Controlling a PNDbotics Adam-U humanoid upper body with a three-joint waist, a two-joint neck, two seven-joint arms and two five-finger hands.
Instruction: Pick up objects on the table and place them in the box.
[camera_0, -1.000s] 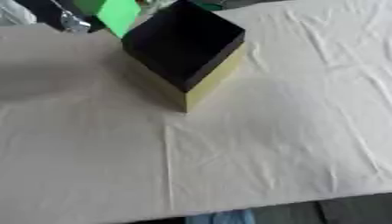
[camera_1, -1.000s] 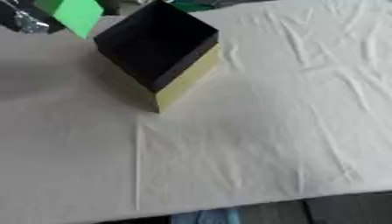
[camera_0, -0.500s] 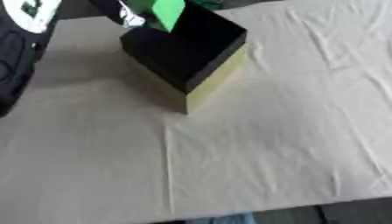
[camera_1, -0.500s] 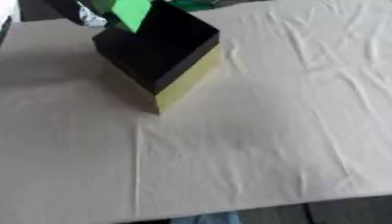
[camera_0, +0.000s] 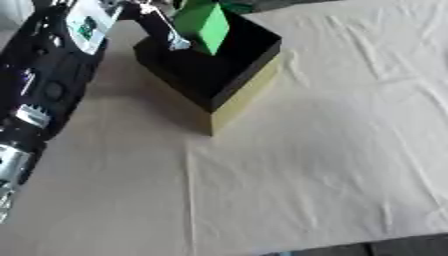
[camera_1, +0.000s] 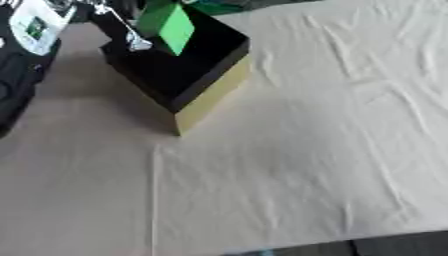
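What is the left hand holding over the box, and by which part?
The left hand holds a green block above the open box, gripping it at its upper end; the exact finger contact is hard to make out.

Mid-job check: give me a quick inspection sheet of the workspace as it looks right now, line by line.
Surface: table under a wrinkled cream cloth.
Job's things: box, yellow outside and dark inside, open top, upper left of the table; green block held over its opening, tilted on a corner.
Clutter: nothing seen.
Hands: left hand at the block's left side above the box, arm coming in along the view's left edge; finger state cannot be told. Right hand not in view.
Cables: nothing seen.
Surroundings: dark floor past the table's near edge; a green shape at the far edge behind the box.
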